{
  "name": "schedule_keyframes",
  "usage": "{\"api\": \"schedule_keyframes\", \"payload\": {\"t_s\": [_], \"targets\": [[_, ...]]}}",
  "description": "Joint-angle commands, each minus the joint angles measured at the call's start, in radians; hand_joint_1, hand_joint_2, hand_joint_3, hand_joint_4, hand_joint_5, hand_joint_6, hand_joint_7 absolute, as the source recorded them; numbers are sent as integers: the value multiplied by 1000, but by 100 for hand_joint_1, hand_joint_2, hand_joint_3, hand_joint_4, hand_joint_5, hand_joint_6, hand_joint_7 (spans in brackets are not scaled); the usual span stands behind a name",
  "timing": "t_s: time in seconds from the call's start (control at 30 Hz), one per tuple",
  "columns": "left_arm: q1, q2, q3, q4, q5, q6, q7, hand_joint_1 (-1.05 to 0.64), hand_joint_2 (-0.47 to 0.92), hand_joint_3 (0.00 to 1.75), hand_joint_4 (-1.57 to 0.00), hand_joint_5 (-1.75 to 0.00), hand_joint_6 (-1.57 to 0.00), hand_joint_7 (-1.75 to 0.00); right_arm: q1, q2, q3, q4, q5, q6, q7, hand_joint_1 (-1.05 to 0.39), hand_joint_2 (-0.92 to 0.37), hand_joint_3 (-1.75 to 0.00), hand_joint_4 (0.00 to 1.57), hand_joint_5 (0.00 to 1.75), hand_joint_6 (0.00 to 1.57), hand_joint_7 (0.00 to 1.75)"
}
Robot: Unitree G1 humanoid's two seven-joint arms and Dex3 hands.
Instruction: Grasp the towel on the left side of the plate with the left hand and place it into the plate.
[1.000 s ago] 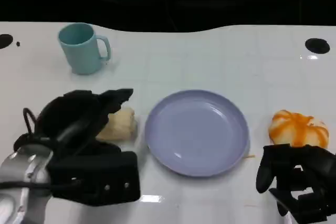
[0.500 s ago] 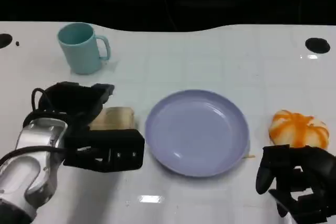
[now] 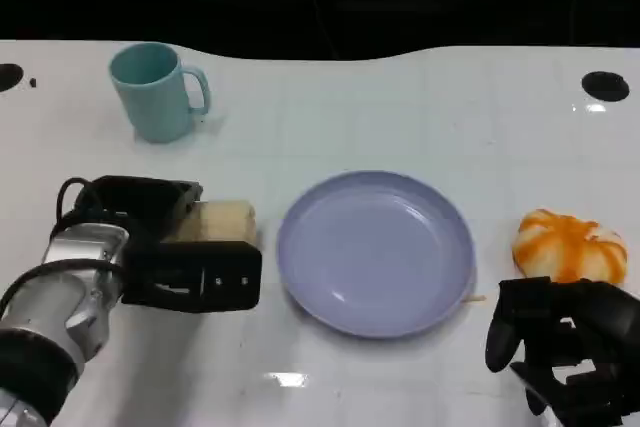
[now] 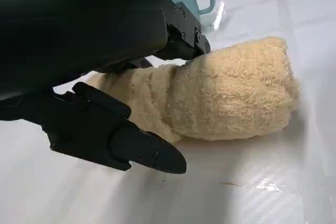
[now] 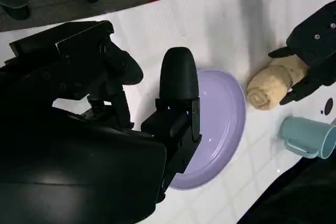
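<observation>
Left of the round lavender plate, the rolled beige terry towel lies on the white table, and my left hand straddles its outer end, fingers on either side. From the left wrist view I cannot tell whether they are pressing the cloth yet. My worry: the grip sits on one end only, so on lifting the roll may droop, unroll, or slip free short of the plate. A wide swing could also clip the light-blue mug. My right hand, holding nothing, rests beside the orange-and-white soft toy.
</observation>
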Motion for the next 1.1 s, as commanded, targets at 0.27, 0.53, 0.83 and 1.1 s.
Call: {"api": "schedule_keyframes", "payload": {"t_s": [0.27, 0.53, 0.83, 1.1], "targets": [[-10, 13, -4, 232, -33, -248, 502, -26, 92, 24, -84, -172, -79, -119, 3, -19, -18, -7, 6, 8, -1, 9, -67, -97, 65, 168, 65, 143], [-10, 13, 7, 231, -54, -271, 658, -19, 89, 27, -82, -175, -55, -172, -4, -17, -11, 4, 1, 1, -2, 10, -68, -95, 66, 168, 66, 142], [-9, 29, 28, 125, -73, -249, 594, -19, 85, 29, -83, -175, -58, -175, -13, -14, -3, 6, 1, 17, -5, 9, -68, -95, 66, 169, 65, 143], [-15, 8, 29, -100, -114, -336, 442, -21, 59, 81, -85, -175, -65, -169, -31, -2, 8, 21, -2, 33, -15, 10, -70, -93, 64, 168, 64, 143]]}}
